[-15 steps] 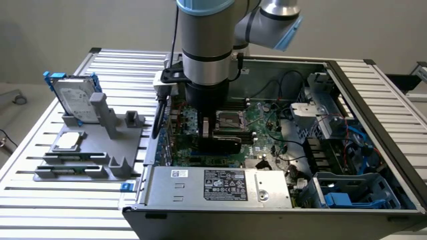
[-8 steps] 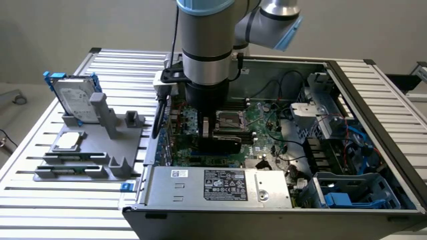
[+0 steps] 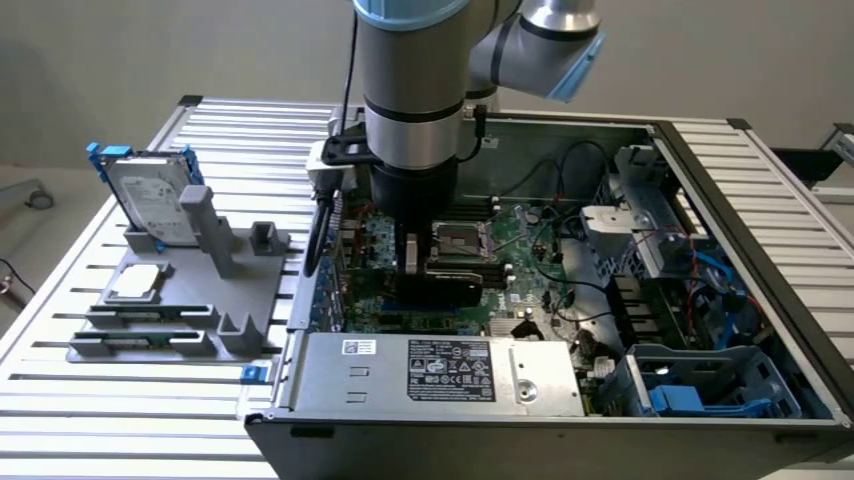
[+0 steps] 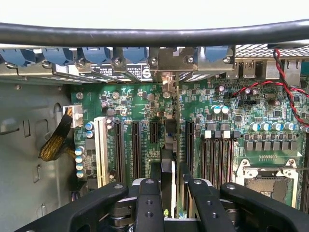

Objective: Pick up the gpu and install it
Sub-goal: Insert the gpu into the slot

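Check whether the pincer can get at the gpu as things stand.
Yes, it seems: the pincer is closed on the gpu, held edge-on over the black slots of the motherboard, with nothing between them.

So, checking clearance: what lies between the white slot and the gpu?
In the wrist view, black expansion slots on the green motherboard lie between the white slot and the gpu, which the claw holds edge-on.
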Controlling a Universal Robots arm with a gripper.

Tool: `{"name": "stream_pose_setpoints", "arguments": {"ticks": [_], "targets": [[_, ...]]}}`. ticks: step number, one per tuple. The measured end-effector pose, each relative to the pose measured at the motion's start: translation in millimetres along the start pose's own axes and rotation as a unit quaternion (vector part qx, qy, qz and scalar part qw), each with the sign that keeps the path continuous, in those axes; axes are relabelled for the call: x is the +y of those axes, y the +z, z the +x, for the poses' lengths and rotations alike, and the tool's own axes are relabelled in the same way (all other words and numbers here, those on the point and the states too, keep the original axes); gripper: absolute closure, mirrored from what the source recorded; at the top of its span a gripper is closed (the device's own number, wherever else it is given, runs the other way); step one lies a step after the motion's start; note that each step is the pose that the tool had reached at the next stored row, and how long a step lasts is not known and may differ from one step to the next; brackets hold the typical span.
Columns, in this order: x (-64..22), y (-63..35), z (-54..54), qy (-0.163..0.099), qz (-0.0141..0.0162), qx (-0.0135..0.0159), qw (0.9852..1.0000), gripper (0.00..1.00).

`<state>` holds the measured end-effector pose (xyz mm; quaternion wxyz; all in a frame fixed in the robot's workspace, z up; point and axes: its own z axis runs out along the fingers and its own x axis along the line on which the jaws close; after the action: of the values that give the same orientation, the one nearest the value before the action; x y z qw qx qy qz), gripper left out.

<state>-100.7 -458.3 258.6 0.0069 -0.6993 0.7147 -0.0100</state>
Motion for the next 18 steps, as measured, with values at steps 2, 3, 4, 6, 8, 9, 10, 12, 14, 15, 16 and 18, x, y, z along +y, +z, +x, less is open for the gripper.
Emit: {"name": "stream_pose_setpoints", "arguments": {"ticks": [2,3,4,6,8,9,10,12,14,15,16,18], "targets": [[0.0,0.4,0.0,0.0,-0.0001,0.0001,1.0,0.74],[0.0,0.5,0.0,0.0,0.0,0.0001,1.0,0.74],[0.0,0.6,0.0,0.0,0.0,0.0001,1.0,0.74],[0.0,0.8,-0.1,0.0,0.0,0.0,1.0,0.74],[0.0,0.8,-0.3,0.0,0.0001,0.0003,1.0,0.74],[0.0,0.8,-0.4,0.0,0.0001,0.0005,1.0,0.74],[0.0,0.8,-0.5,0.0,0.0001,0.0006,1.0,0.74],[0.1,0.9,-0.7,0.0,-0.0001,0.0008,1.0,0.74],[0.2,1.1,-0.8,0.0,0.0002,0.0009,1.0,0.67],[0.1,1.0,-0.8,0.0,0.0002,0.001,1.0,0.67],[0.0,0.9,-0.7,0.0,0.0001,0.0013,1.0,0.67],[0.0,0.8,-0.7,0.0,0.0001,0.0013,1.0,0.59]]}}
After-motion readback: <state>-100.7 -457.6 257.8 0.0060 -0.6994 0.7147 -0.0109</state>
